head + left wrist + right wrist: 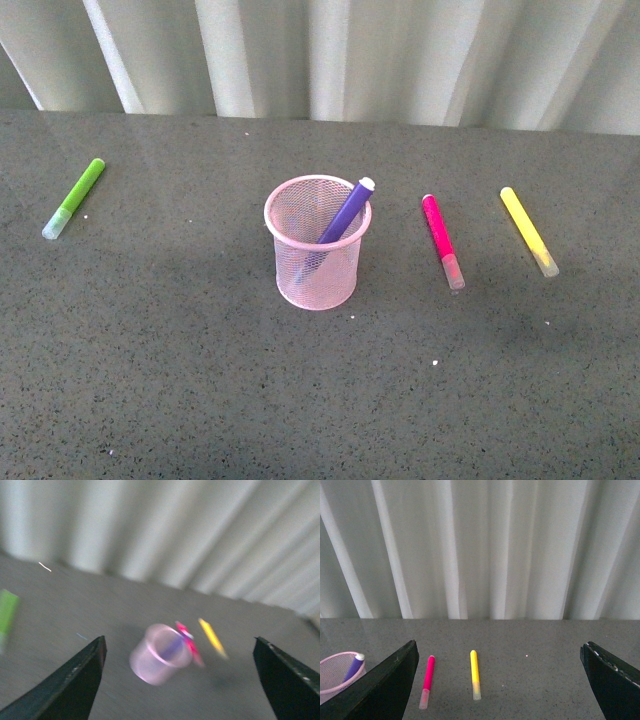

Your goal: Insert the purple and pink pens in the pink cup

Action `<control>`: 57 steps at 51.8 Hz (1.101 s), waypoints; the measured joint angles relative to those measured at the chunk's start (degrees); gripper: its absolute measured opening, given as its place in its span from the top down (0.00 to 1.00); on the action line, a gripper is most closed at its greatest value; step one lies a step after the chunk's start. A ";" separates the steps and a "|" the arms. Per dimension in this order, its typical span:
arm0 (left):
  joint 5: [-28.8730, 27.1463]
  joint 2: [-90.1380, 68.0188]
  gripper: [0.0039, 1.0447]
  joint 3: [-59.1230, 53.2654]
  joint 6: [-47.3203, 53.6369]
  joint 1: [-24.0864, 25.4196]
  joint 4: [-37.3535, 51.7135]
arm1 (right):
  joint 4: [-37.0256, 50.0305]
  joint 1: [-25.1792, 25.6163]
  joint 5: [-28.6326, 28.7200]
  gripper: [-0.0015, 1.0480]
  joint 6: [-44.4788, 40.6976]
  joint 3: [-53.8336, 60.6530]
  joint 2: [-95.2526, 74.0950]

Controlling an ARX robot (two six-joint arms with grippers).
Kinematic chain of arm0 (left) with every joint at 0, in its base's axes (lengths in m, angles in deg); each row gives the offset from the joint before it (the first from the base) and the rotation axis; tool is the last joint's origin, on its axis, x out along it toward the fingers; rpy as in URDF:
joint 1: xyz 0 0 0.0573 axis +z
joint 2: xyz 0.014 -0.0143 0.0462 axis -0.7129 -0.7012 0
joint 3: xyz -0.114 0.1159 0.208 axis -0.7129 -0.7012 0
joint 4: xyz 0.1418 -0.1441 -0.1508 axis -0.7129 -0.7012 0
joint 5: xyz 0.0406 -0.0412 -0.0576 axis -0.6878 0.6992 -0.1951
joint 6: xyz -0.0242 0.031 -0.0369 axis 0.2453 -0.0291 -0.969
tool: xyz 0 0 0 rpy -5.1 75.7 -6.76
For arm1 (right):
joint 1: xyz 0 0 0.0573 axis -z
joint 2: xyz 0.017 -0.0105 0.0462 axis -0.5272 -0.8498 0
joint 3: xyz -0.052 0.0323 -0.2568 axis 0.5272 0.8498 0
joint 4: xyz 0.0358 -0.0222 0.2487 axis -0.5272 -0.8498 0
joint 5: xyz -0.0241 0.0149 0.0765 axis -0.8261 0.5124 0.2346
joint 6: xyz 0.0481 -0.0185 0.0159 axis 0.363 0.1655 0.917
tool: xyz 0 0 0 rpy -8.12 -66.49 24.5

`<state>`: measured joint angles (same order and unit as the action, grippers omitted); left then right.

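The pink mesh cup [316, 245] stands upright mid-table. The purple pen [343, 215] leans inside it, its end sticking out over the right rim. The pink pen [441, 239] lies flat on the table right of the cup, clear cap toward me. Neither gripper shows in the front view. My left gripper [180, 675] is open and empty, above the table, with the blurred cup [159, 654] between its fingers in view. My right gripper [497, 680] is open and empty; the pink pen [426, 680] lies near its one finger, the cup [340, 672] at the edge.
A lime-green marker [74, 198] lies far left of the cup. A yellow marker [528, 230] lies right of the pink pen, also in the right wrist view [475, 674]. A white pleated curtain [330, 55] closes off the back of the grey table [200, 380].
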<state>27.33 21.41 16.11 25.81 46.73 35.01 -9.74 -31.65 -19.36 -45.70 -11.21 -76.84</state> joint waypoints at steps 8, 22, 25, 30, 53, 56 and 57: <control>-18.45 8.46 0.46 -7.85 12.94 -1.01 5.31 | 0.00 0.00 0.00 0.07 0.02 0.00 0.00; -18.45 13.35 0.94 -12.00 16.15 -1.16 4.98 | 0.00 0.00 0.00 0.07 0.02 0.00 0.00; -18.47 14.27 0.97 -12.55 16.41 -1.16 4.72 | 0.00 0.00 0.00 0.07 0.00 0.00 0.00; -18.45 15.98 0.97 -13.70 16.61 -1.16 3.85 | 0.00 0.00 0.00 0.07 0.00 0.00 0.00; -18.43 30.12 0.97 -16.98 16.81 -1.25 -6.67 | 0.00 0.00 0.00 0.07 0.00 0.00 0.00; -18.51 30.29 0.97 -17.07 16.83 -1.25 -6.73 | 0.00 0.00 0.02 0.07 0.00 0.00 0.00; -18.47 30.29 0.97 -17.07 16.83 -1.25 -6.73 | 0.00 0.00 0.02 0.07 0.02 0.00 0.00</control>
<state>8.86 51.70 -0.96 42.64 45.48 28.28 -9.74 -31.65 -19.34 -45.68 -11.21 -76.84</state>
